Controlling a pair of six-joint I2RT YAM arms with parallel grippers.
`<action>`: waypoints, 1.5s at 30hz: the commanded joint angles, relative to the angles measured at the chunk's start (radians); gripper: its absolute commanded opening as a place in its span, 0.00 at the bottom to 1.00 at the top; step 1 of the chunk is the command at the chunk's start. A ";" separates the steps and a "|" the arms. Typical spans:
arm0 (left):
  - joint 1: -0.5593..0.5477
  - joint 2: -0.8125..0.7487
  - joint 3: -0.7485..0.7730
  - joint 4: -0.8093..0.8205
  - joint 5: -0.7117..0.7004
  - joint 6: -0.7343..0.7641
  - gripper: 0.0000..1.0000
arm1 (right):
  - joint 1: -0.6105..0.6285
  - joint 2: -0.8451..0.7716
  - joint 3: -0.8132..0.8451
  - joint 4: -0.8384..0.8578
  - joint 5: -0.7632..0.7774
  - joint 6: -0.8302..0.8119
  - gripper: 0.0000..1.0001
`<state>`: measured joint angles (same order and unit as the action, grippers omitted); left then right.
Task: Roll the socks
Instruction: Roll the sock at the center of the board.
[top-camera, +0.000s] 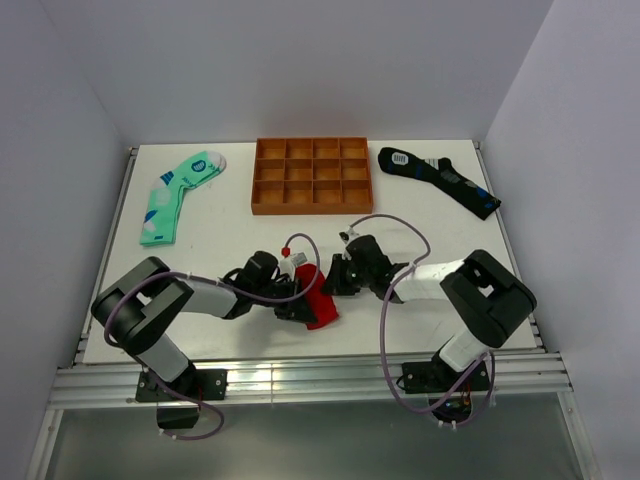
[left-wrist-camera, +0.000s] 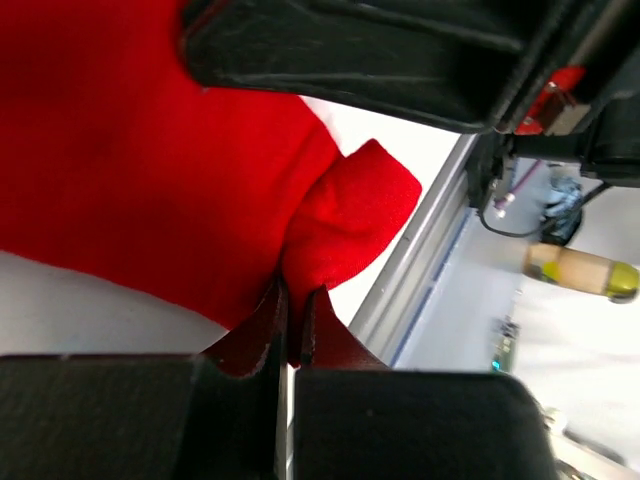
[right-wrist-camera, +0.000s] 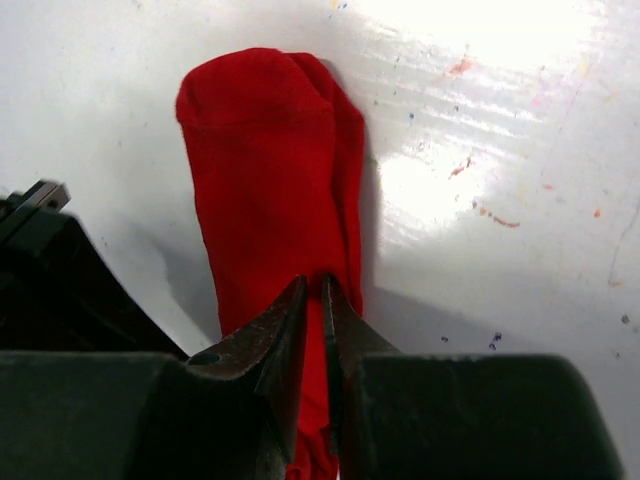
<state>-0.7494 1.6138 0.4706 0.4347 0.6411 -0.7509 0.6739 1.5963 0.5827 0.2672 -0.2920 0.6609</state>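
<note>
Rolling looked barely begun. The red fabric sock (top-camera: 319, 305) lay at the lower centre of the overhead frame, near the table's front edge. It was stretched long and mostly flat, with no tight roll visible. In the right wrist view it seemed to be two layers, one offset over the other, though I could not tell whether that was a pair.

The left gripper (left-wrist-camera: 293, 300) had its fingers pressed nearly together, pinching a bunched fold of the red fabric near the sock's edge. The right gripper (right-wrist-camera: 313, 292) was likewise all but closed, nipping the fabric from the opposite side. By my reading, nearly everything was left to do: this sock needed rolling, and the two others looked untouched.

There were three socks or sock bundles in all:
- the red one;
- a mint-green patterned sock (top-camera: 178, 195) at upper left;
- a dark navy sock with pale markings (top-camera: 440, 178) at upper right.

Between the latter two sat one orange plastic tray (top-camera: 312, 209) divided into twelve square compartments, all apparently empty. There were two arms with two grippers, and one white table (top-camera: 220, 235).
</note>
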 joint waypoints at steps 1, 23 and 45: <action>0.004 0.054 -0.013 -0.169 0.042 -0.019 0.00 | -0.005 -0.027 -0.082 0.068 0.036 -0.038 0.20; 0.047 0.097 0.060 -0.405 0.074 0.048 0.00 | 0.049 -0.359 -0.405 0.656 -0.096 -0.167 0.47; 0.114 0.150 0.143 -0.550 0.114 0.116 0.00 | 0.256 -0.124 -0.547 0.961 0.040 -0.152 0.50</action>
<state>-0.6415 1.7287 0.6281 -0.0124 0.8856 -0.7033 0.9131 1.4582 0.0673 1.1294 -0.2939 0.5117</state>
